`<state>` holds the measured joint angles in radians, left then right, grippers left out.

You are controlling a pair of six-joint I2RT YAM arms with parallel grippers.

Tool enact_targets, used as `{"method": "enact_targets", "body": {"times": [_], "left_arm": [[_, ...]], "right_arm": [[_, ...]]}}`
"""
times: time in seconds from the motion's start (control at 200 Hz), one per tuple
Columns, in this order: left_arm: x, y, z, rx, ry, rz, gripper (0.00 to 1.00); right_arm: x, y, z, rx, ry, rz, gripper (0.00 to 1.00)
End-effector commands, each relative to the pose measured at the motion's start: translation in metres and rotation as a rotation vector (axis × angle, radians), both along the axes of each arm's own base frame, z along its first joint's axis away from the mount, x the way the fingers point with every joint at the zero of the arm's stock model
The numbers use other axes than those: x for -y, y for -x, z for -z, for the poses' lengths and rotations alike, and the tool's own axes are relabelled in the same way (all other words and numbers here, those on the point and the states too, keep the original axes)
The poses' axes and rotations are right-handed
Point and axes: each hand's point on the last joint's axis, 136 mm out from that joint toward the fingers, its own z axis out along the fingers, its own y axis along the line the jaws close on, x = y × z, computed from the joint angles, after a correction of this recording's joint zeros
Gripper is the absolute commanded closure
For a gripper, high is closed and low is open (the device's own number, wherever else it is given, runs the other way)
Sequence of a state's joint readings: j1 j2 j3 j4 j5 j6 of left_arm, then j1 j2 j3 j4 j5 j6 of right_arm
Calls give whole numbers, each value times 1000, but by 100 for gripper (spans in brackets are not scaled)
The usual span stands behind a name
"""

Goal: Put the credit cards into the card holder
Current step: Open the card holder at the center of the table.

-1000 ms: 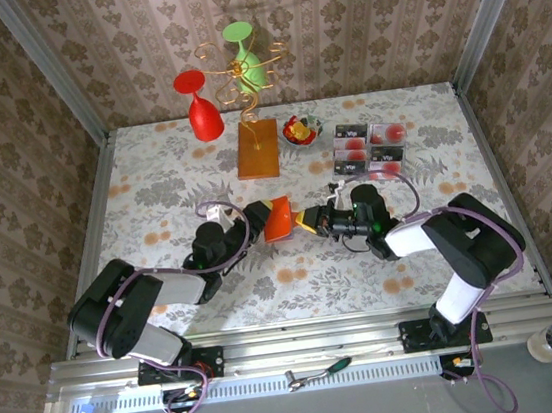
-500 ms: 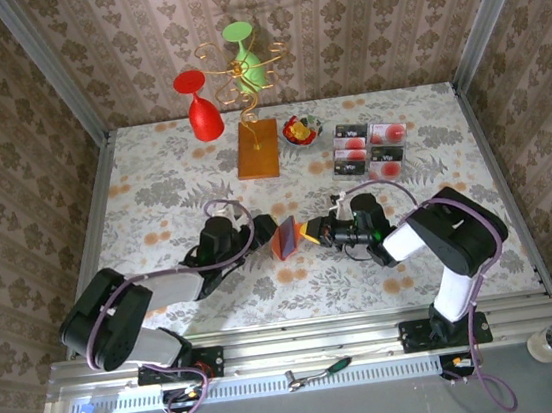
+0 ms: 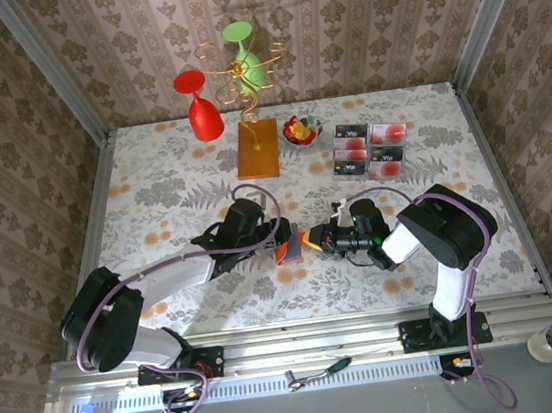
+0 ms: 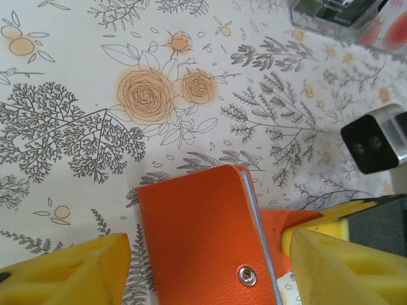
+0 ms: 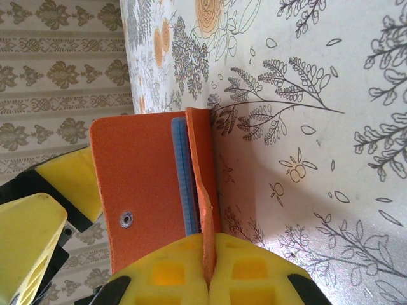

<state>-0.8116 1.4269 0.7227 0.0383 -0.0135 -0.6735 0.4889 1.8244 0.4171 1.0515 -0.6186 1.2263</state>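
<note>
The orange-red card holder (image 3: pixel 288 251) stands on edge at mid-table, folded nearly closed, with a grey-blue panel showing between its leaves (image 5: pixel 183 171). My right gripper (image 3: pixel 307 240) is shut on one thin flap of it (image 5: pixel 206 244). My left gripper (image 3: pixel 276 243) is open and straddles the holder (image 4: pixel 203 235). Its yellow fingers (image 4: pixel 70 270) stand to either side, and a gap shows beside the left one. The credit cards (image 3: pixel 370 150) lie in a block at the back right, dark ones and pinkish ones with red spots. They show blurred in the left wrist view's top right corner (image 4: pixel 343 13).
An orange-brown block with a gold wire stand (image 3: pixel 257 148) sits at the back centre, holding a red glass (image 3: pixel 202 115) and a green glass (image 3: pixel 245 54). A small bowl of red and yellow pieces (image 3: pixel 300 130) stands beside the cards. Patterned walls enclose the table.
The card holder has gone from being held up off the table to standing folded, and has shifted nearer the front edge. My left gripper has moved down around it. The right gripper kept its hold.
</note>
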Motion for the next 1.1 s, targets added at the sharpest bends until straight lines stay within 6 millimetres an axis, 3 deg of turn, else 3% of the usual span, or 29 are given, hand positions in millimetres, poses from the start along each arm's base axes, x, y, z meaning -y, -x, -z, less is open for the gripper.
{"method": "enact_targets", "body": {"times": [0.0, 0.3, 0.66, 1.095], "left_arm": [[-7, -1, 8, 11, -166, 37, 31], [-2, 2, 27, -32, -372, 92, 30], [-31, 5, 25, -14, -424, 15, 30], [-65, 15, 53, -61, -455, -55, 30]], "right_arm": [[-2, 2, -2, 39, -4, -20, 100], [-3, 2, -3, 39, -5, -17, 100], [3, 6, 6, 22, 17, 3, 100], [9, 10, 10, 9, 31, 31, 100]]}}
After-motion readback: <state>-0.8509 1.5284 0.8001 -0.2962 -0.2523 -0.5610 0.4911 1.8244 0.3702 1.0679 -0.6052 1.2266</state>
